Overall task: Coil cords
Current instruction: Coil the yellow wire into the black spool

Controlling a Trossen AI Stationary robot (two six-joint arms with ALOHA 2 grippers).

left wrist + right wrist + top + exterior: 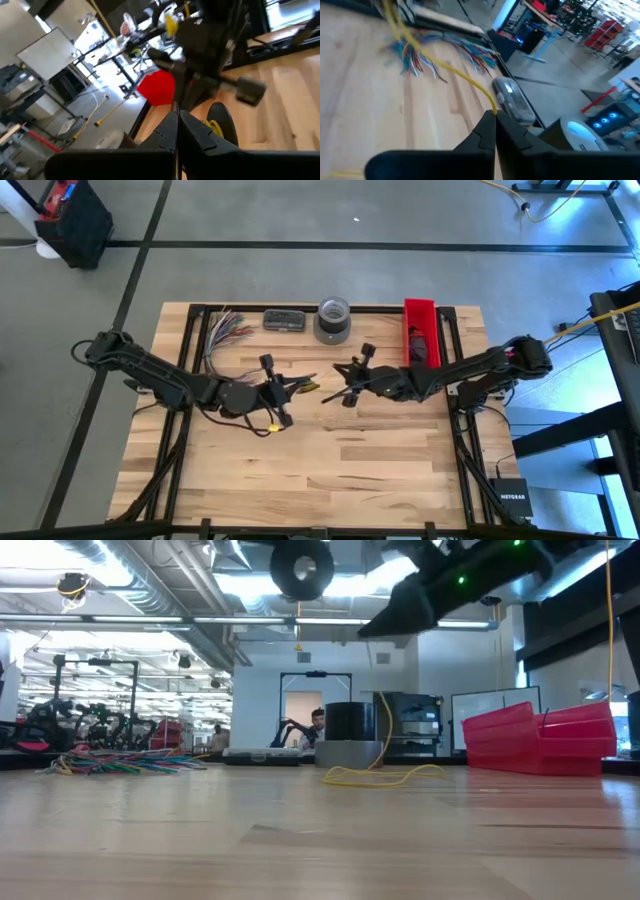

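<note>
From where I stand, the near half of the wooden table (330,470) lies bare in front of both arms. Over the middle of the table the two grippers face each other across a small gap. The left gripper (292,388) reaches in from the left, and in its own wrist view the two dark fingers (197,131) stand together, tip against tip; a bit of yellow shows right beside them, but I cannot tell whether anything is pinched there. Under and just behind that gripper the arm's own black cable hangs in a loop, with a small yellow tag on it. The right gripper (335,395) comes in from the right, raised above the table, and its jaws are closed on a thin yellow cord (451,74) that runs out from the fingertips across the wood. In the low view a loose loop of that yellow cord (385,775) lies flat on the table, in front of the grey tape roll (349,752). Farther back, along the far edge, the fan of multicoloured wires (226,330) spreads at the left, next to a small dark flat device (284,320), then the grey roll with a round dark piece on top of it near the centre, and the red bin (421,330) at the far right. Beyond the table, a person (316,726) sits in the room behind.
</note>
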